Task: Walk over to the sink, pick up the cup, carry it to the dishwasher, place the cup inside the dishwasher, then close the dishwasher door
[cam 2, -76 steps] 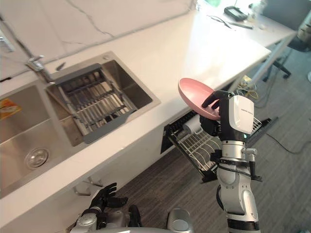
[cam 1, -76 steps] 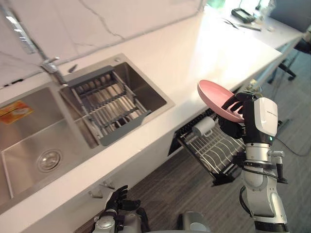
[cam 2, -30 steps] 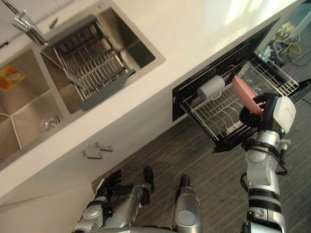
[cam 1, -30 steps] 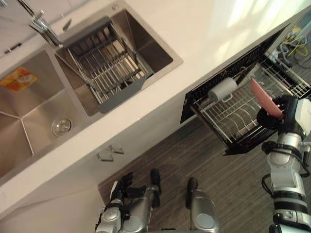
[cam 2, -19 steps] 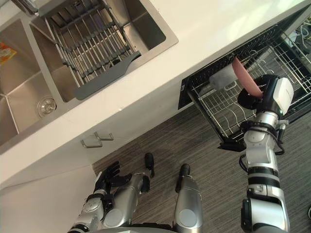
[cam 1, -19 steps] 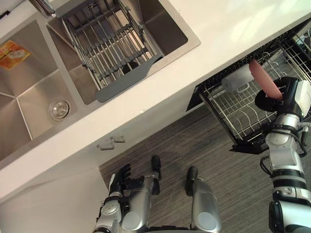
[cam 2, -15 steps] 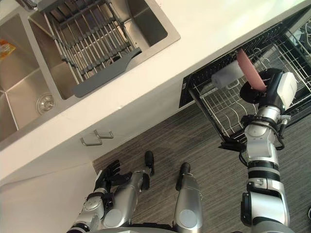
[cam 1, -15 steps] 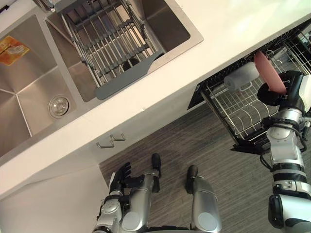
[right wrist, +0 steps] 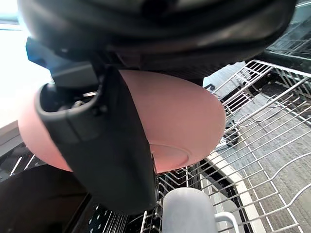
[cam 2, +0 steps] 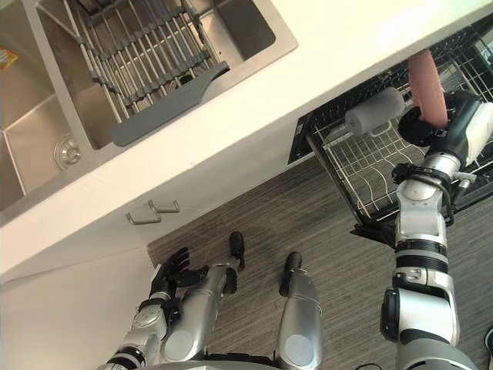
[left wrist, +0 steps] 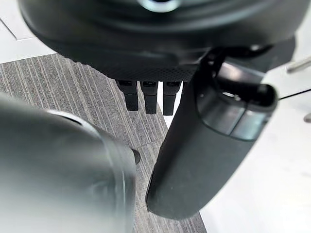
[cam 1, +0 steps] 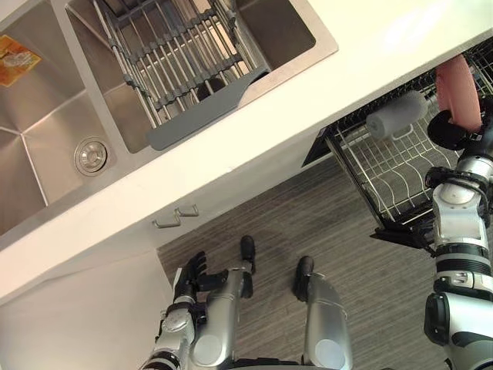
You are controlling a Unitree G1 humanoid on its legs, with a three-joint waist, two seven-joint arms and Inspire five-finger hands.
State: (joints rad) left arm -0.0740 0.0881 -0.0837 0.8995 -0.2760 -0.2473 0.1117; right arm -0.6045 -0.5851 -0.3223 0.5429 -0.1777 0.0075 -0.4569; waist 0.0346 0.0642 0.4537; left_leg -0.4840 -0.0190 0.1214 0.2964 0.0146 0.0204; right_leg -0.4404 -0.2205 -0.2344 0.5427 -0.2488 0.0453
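the pink dish (cam 2: 426,85), a dish rather than a cup, stands on edge over the pulled-out dishwasher rack (cam 2: 362,173). the right hand (cam 2: 428,128) pinches it, likely so it slots between the wires. a grey mug (cam 2: 374,110) lies in the rack just beside it. the right wrist view shows the thumb (right wrist: 116,145) across the dish's underside. the eye views show the left hand (cam 1: 189,271) hanging slack-fingered and holding nothing, below the tabletop (cam 1: 308,92).

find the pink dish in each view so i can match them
Left eye view: pink dish at right edge, at the wire rack.
Right eye view: dish upper right.
Right wrist view: dish centre, behind the right hand.
Shared landmark: grey mug lying in the rack.
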